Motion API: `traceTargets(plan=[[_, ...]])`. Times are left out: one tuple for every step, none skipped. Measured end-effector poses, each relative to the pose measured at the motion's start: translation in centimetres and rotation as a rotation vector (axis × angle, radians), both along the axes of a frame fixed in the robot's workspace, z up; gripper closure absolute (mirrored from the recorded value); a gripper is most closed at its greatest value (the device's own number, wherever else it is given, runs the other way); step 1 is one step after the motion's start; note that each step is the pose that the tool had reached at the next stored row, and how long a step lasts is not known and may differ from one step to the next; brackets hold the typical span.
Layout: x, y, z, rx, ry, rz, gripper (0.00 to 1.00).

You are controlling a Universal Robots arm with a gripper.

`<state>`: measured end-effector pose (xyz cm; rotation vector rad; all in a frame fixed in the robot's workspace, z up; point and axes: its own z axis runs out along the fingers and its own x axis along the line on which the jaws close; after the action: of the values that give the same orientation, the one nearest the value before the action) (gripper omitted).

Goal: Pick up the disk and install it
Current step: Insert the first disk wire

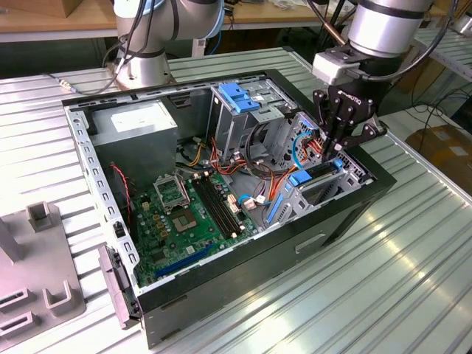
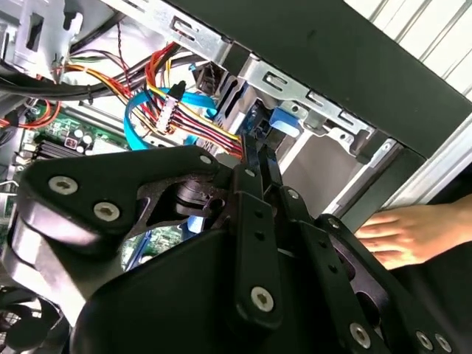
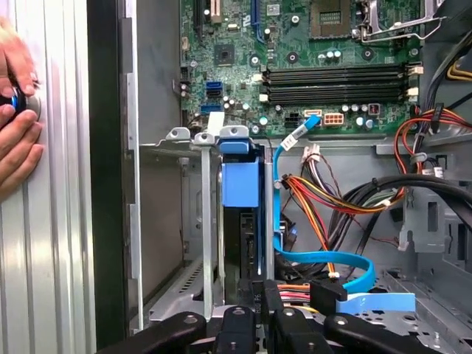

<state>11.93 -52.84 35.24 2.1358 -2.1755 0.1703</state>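
Nearest the wrist, the gripper (image 1: 333, 150) points down into the open computer case (image 1: 372, 193). Its black fingers (image 2: 258, 166) are drawn together to a narrow point, pinched on or right against the upper edge of the disk (image 3: 240, 236); from these views the grip looks closed on the blue frame, though the exact contact is hidden by the linkage.

The disk stands on edge in the metal drive bay (image 3: 177, 221) at the case's front corner, on the exterior view's right. It appears already seated in its slot, with the blue plastic tab (image 3: 240, 181) facing the motherboard. Seated fully or not: cannot tell.

Handling judgement: the disk is stiff, dense for its size, and smooth on its metal faces, so slippery under hard pads. The plastic frame is the softer, slightly flexing part and gives a better hold at the edges. The drive is shock-sensitive; it should not be dropped or forced against the bay rails.

Beside the disk, a flat blue data cable (image 3: 324, 259) curves past, and a bundle of red, orange and yellow wires (image 3: 332, 195) lies just beside it; both are limp and could snag.

Farther in lies the green motherboard (image 1: 184, 217), flat and studded, with black memory slots (image 3: 335, 81).

Farther still: a tall metal cage with a blue top (image 1: 240, 99) and a grey box (image 1: 140, 125) at the far left corner.

A hand (image 3: 16, 122) rests on the ribbed metal table (image 1: 413, 280) outside the case wall.
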Motion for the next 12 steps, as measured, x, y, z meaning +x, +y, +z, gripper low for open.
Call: traceTargets(plan=[[-0.01, -0.05, 0.01, 0.007, -0.0002, 0.0, 0.84], [-0.1, -0.22, -0.01, 0.0176, -0.0005, 0.001, 0.84], [-0.14, -0.41, -0.03, 0.023, -0.0005, 0.003, 0.84], [-0.14, -0.52, -0.04, 0.0237, -0.0005, 0.004, 0.84], [-0.14, -0.64, -0.06, 0.0237, -0.0005, 0.004, 0.84], [-0.14, -0.69, -0.07, 0.0239, -0.0005, 0.004, 0.84], [-0.14, -0.73, -0.07, 0.0238, -0.0004, 0.004, 0.84], [-0.14, -0.73, -0.14, 0.0241, -0.0004, 0.008, 0.84], [-0.3, -0.78, -0.44, 0.0242, -0.0004, 0.015, 0.84], [-0.35, -0.85, -0.5, 0.0243, -0.0004, 0.015, 0.84], [-0.4, -0.96, -0.54, 0.0242, -0.0004, 0.015, 0.84], [-0.42, -0.98, -0.56, 0.0243, -0.0004, 0.015, 0.84]])
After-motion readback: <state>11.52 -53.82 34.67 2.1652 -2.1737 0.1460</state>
